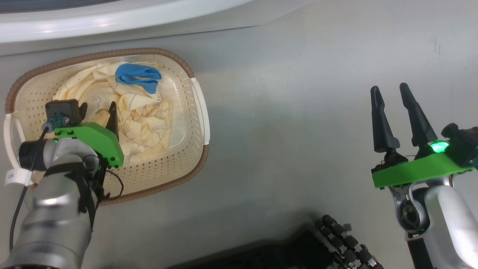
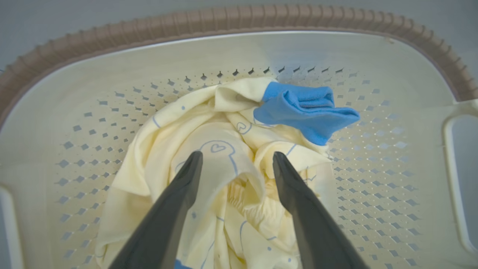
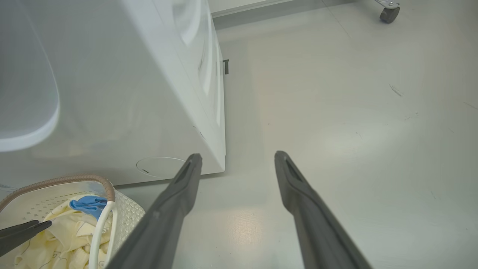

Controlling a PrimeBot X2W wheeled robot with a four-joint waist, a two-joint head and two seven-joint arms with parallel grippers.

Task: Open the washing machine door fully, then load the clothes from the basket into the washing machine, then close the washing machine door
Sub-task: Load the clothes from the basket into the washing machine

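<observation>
The cream basket (image 1: 194, 112) with a brown rim stands on the floor at the left, in front of the white washing machine (image 1: 112, 22). Inside it lie the cream-yellow clothes (image 1: 138, 123) with blue line drawings, and a blue cloth (image 1: 138, 76) on top at the far side. My left gripper (image 1: 98, 112) reaches down into the basket. It is open (image 2: 237, 157), its fingers on either side of a raised fold of cream fabric (image 2: 224, 175), with the blue cloth (image 2: 306, 112) just beyond. My right gripper (image 1: 390, 89) hangs open over bare floor at the right. The door's black rim is out of view.
In the right wrist view the washing machine's white side (image 3: 130, 93) rises left of my open right gripper (image 3: 237, 157), with the basket rim (image 3: 63, 181) at the lower left. A castor (image 3: 388, 13) stands far off. My dark base (image 1: 336, 243) is at the bottom.
</observation>
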